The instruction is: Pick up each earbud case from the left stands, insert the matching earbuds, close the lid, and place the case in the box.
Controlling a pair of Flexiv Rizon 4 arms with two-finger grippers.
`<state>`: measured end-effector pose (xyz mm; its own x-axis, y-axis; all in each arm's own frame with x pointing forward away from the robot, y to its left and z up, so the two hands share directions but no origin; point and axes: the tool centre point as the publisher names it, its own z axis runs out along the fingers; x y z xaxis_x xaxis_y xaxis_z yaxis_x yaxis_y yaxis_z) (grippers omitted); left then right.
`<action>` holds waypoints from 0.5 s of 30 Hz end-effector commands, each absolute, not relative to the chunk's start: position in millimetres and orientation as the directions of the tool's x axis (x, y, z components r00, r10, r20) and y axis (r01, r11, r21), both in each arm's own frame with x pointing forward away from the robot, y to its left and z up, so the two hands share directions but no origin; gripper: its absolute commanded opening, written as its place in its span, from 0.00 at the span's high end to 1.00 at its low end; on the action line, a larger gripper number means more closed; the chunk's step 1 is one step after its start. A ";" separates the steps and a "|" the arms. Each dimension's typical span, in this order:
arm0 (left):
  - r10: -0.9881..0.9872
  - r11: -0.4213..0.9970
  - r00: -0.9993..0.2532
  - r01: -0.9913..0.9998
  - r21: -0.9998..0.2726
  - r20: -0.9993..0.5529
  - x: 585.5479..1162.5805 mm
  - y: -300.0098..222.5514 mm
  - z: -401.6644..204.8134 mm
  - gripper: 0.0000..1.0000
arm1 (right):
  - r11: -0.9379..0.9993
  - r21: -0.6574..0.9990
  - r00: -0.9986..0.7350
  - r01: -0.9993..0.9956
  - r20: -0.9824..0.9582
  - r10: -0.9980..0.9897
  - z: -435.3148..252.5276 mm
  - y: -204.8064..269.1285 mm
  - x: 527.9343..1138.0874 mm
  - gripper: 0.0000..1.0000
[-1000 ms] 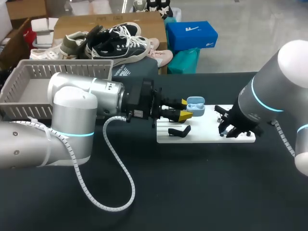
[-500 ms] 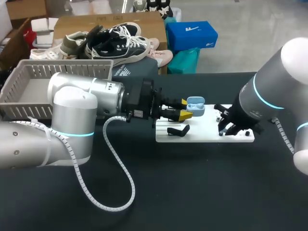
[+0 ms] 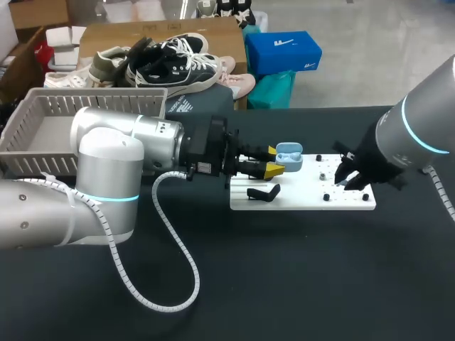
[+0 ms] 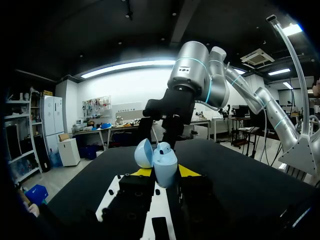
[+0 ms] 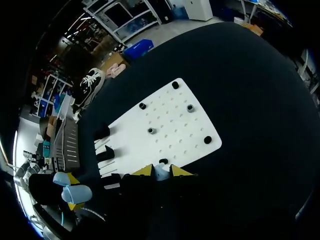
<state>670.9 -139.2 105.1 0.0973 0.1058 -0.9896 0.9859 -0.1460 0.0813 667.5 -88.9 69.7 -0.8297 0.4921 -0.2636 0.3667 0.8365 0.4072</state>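
A light-blue earbud case point(image 3: 289, 158) with its lid up sits in my left gripper point(image 3: 274, 162), held over the far left part of the white board point(image 3: 298, 197). The left wrist view shows the case point(image 4: 165, 166) pinched between the yellow tips, lid point(image 4: 144, 153) tilted open. My right gripper point(image 3: 347, 180) hovers over the board's right end. In the right wrist view its tips point(image 5: 161, 171) are shut on a small pale-blue earbud point(image 5: 161, 173) above the board point(image 5: 165, 131). The case point(image 5: 76, 192) shows off to its side.
A black stand point(image 3: 264, 192) lies on the board's left part, and small black pegs point(image 3: 326, 196) dot its right part. A grey basket point(image 3: 85, 99) stands at the back left, behind my left arm. A white cable point(image 3: 167, 234) loops over the dark table.
My right gripper has lifted off the board. The left arm and the case have stayed put.
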 end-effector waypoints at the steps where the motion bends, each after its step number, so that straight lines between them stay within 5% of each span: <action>1: 0.104 -0.143 0.099 0.986 0.083 -0.990 670.6 -139.4 104.5 1.00 | 0.853 0.405 -0.816 0.328 -0.333 0.472 108.3 -98.7 645.4 1.00; 15: 0.104 -0.143 0.099 0.986 0.083 -0.990 670.6 -139.4 104.5 1.00 | 0.980 0.196 -0.941 -0.044 -0.337 0.026 200.0 -45.5 632.9 1.00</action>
